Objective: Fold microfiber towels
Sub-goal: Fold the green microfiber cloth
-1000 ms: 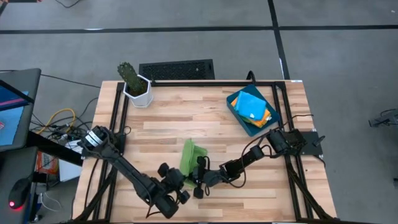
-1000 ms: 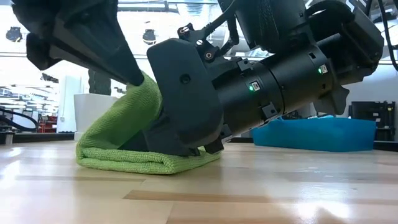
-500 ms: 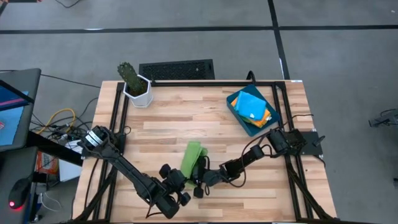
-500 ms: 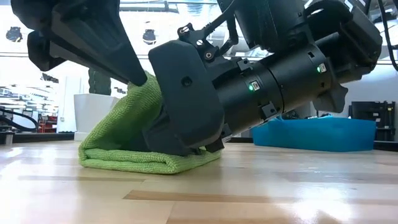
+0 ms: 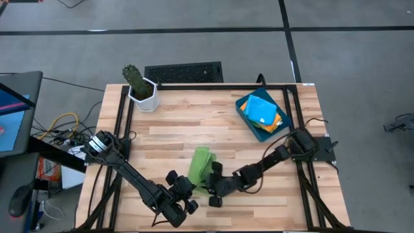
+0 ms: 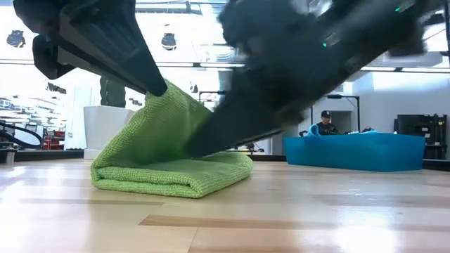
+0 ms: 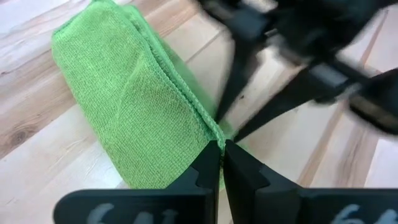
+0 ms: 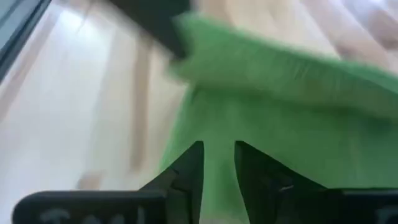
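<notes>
A lime green microfiber towel (image 5: 200,165) lies folded near the table's front middle, its lower fold (image 6: 176,179) flat on the wood. Its upper part rises to a peak (image 6: 169,95). My left gripper (image 7: 221,152) is shut on that raised part and comes from the near left (image 5: 193,186). My right gripper (image 8: 217,160) is open, just right of the towel (image 5: 211,176), blurred in the low view (image 6: 211,137). Green cloth fills the view past its fingers. My left gripper pinches the towel's stitched edge (image 7: 210,127) between its two fingertips, at a corner of the raised part. The fingers slant down from the near left. That part is drawn up into a peak (image 6: 166,90), while the rest lies on the table. My right gripper is close against the towel's right side; I cannot tell whether it touches.
A blue tray (image 5: 249,123) holding blue, orange and yellow cloths stands at the far right, and shows also in the low view (image 6: 355,151). A cactus in a white pot (image 5: 142,90) stands at the far left. Bare wood lies between them.
My right gripper has risen from the towel and drawn back a little toward the right edge, tipping as it went. The towel's near fold, earlier covered by that gripper, now shows whole. The raised flap has narrowed. My left gripper keeps the peak where it was.
</notes>
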`<state>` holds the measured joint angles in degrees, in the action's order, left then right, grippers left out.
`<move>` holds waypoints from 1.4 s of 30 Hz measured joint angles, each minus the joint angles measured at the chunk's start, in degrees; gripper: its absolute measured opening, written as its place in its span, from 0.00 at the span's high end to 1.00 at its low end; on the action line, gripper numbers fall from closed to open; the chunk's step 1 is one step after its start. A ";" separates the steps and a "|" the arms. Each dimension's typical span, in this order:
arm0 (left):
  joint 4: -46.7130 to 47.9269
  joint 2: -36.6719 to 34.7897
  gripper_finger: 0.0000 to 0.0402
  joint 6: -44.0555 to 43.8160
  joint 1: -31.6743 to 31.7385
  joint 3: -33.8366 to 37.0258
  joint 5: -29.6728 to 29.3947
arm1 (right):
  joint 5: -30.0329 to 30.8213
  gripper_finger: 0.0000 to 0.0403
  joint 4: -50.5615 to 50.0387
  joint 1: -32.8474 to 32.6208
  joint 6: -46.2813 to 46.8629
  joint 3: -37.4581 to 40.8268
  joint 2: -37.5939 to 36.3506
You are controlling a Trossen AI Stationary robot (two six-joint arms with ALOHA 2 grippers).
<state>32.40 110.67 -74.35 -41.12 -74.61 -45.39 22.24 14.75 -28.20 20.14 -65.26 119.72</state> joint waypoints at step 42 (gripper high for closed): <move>-30.03 2.37 0.99 14.18 4.51 5.73 3.97 | 21.07 0.75 -14.57 -4.06 1.80 2.73 -10.78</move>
<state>2.37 113.04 -60.17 -36.62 -68.88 -41.41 43.31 0.17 -32.27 21.94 -62.52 108.95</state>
